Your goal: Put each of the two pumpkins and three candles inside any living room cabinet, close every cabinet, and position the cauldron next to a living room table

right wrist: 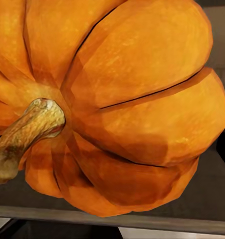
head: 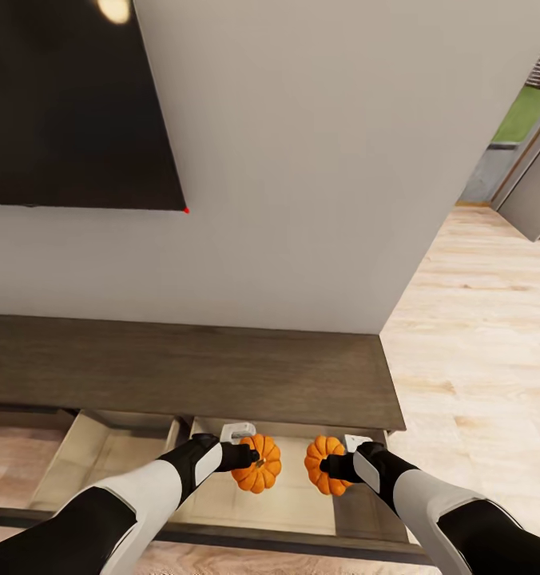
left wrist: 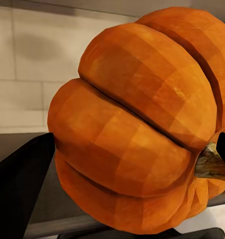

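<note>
The cabinet (head: 190,367) is a long, low dark-brown unit against the white wall, with its drawers pulled out and their beige insides (head: 102,463) showing. My left gripper (head: 250,458) is shut on one orange pumpkin (head: 266,473), held over the open right-hand drawer. My right gripper (head: 331,466) is shut on the other pumpkin (head: 319,449), close beside the first and over the same drawer. The left wrist view has its ribbed pumpkin (left wrist: 137,124) up close beside a dark finger (left wrist: 17,194). The right wrist view looks at its pumpkin (right wrist: 142,99) and the stem (right wrist: 27,134). The candles, cauldron and table are out of view.
A black TV screen (head: 70,104) hangs on the wall above the unit. The drawer's dark front panel (head: 222,539) lies nearest to me. Light wooden floor (head: 478,335) opens to the right, leading to a doorway (head: 534,192).
</note>
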Controlling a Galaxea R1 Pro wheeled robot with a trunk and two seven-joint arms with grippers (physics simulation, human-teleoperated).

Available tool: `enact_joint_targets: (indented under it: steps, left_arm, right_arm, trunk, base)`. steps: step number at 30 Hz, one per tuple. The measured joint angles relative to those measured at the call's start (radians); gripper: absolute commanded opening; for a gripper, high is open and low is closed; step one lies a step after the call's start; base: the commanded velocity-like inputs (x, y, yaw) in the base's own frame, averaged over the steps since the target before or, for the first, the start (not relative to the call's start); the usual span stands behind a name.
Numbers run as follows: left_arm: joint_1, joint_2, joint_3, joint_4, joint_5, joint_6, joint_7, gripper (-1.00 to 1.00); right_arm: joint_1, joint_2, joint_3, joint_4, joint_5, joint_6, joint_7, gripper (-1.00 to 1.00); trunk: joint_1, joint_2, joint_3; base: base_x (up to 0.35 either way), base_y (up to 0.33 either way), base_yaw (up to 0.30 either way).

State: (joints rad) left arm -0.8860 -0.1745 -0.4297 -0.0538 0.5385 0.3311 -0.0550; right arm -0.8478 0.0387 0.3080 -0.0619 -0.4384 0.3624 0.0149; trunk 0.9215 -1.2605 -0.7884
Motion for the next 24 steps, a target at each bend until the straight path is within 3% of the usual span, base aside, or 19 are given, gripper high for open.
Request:
enact_joint_targets:
  steps: [24]
  left_arm:
    - [0.0, 0.0, 0.0, -0.001, 0.0, -0.003, 0.0, -1.0]
  right_arm:
    - [0.0, 0.0, 0.0, 0.002, 0.0, 0.0, 0.0, -1.0]
  trunk:
    - [0.0, 0.0, -0.038]
  base:
    - [0.0, 0.0, 0.0]
